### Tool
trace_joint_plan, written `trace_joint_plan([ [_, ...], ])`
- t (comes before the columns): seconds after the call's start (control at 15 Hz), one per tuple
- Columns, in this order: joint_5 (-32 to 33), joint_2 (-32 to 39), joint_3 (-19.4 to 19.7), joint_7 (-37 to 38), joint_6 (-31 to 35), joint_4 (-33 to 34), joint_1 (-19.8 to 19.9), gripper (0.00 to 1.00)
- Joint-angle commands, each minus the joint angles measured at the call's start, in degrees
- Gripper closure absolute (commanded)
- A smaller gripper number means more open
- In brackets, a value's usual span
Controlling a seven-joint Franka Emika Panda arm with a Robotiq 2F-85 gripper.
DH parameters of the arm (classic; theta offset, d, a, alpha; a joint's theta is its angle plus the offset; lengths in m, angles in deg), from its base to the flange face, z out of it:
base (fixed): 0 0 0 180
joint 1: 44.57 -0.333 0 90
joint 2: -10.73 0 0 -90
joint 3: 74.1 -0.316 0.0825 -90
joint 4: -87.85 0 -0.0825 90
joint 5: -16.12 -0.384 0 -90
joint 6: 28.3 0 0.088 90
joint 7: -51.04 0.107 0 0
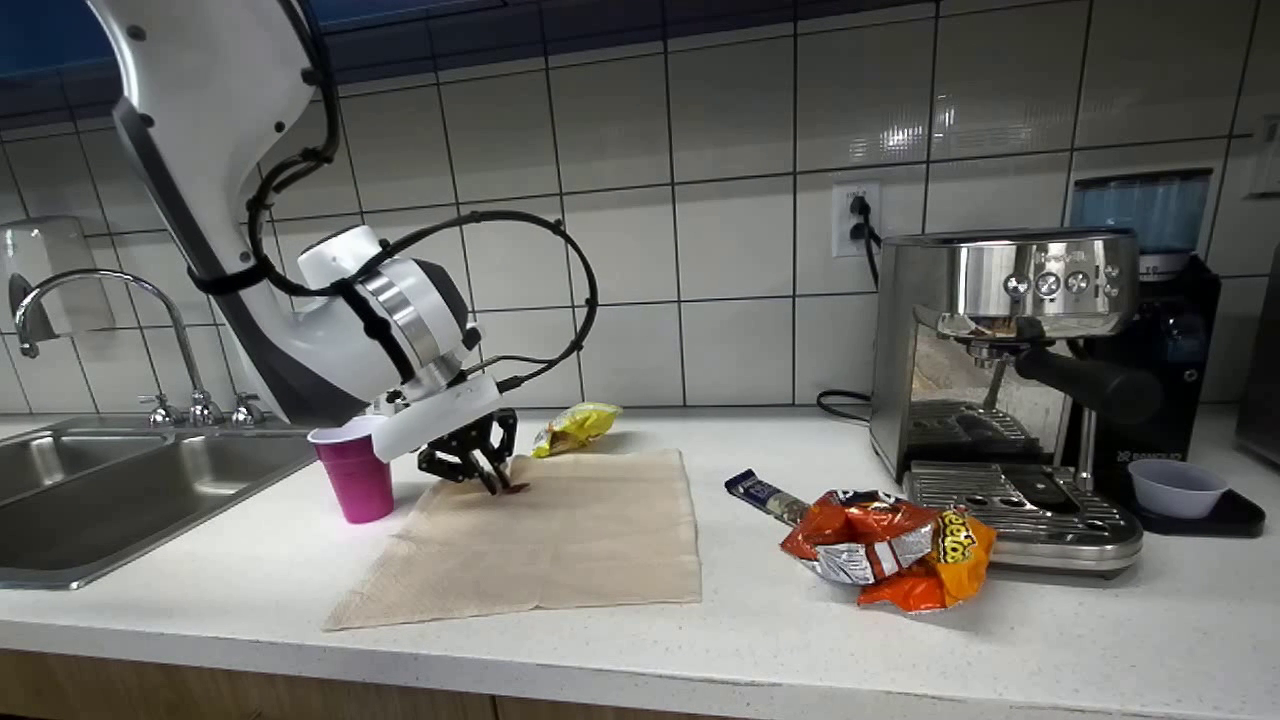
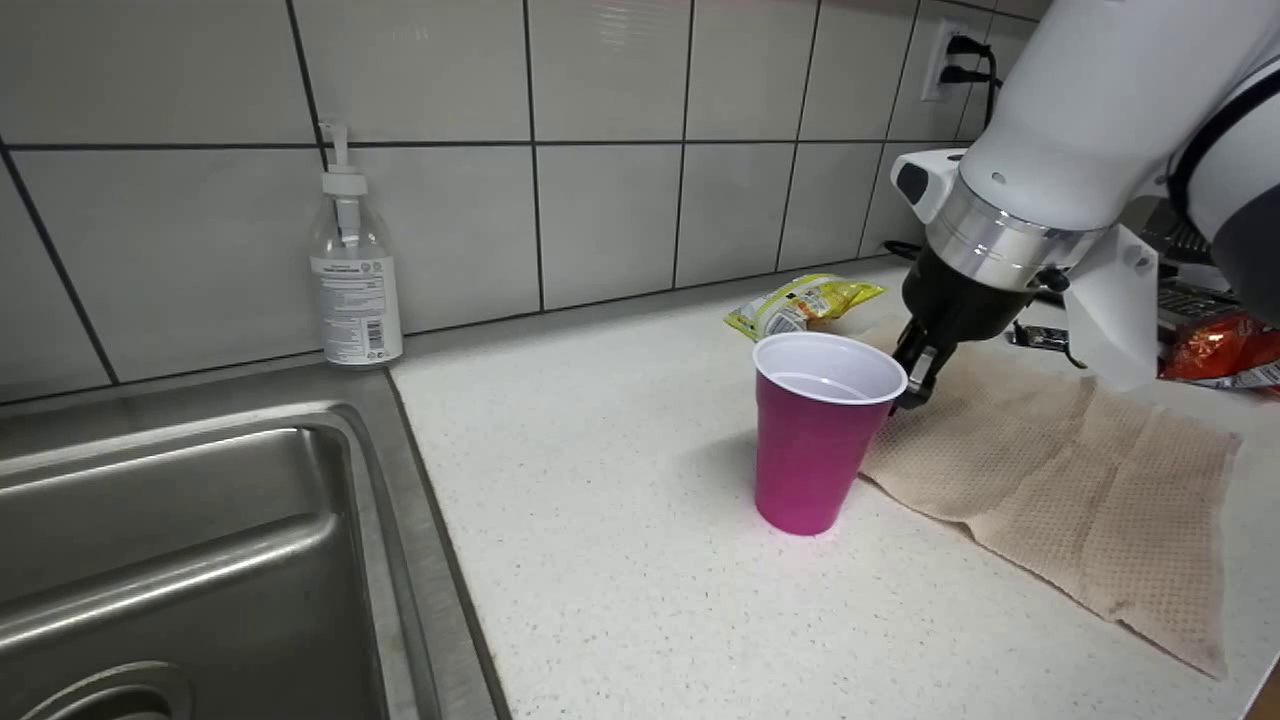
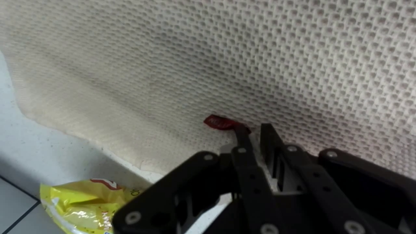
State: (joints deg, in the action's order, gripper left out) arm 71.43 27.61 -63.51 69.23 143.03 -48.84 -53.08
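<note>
Toward the far left of the beige cloth, a small red wrapper lies by the gripper, whose jaws stand a slim gap apart with no visible hold on it.

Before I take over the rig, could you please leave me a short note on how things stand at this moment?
Gripper: open only narrowly, a slim gap between its tips; no firm grip on anything shows.
Things: small red wrapper on the beige cloth, right at those tips; pink cup upright beside the cloth; yellow packet just off it.
Done: gripper is down at the wrapper.
Left: the wrapper is not yet off the cloth.
</note>
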Motion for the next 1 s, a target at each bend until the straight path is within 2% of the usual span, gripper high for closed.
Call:
trace_joint_plan([
  [0.0, 1.8, 0.6, 1.1, 2.3, 0.5, 0.8, -1.0, 0.78],
  [0.13, 1.4, 0.7, 1.0, 2.2, 0.4, 0.8, -0.9, 0.78],
  [0.27, -0.1, 0.7, 0.3, 1.6, 0.1, 0.6, -0.3, 0.91],
  [0.4, -0.5, 0.8, 0.2, 1.7, 0.2, 0.6, -0.2, 0.99],
  [0.73, -2.2, 0.7, -0.3, 1.2, 0.2, 0.4, 0.3, 0.99],
  [0.93, -6.0, 0.1, -1.5, 0.1, -0.3, -0.1, 1.0, 0.99],
])
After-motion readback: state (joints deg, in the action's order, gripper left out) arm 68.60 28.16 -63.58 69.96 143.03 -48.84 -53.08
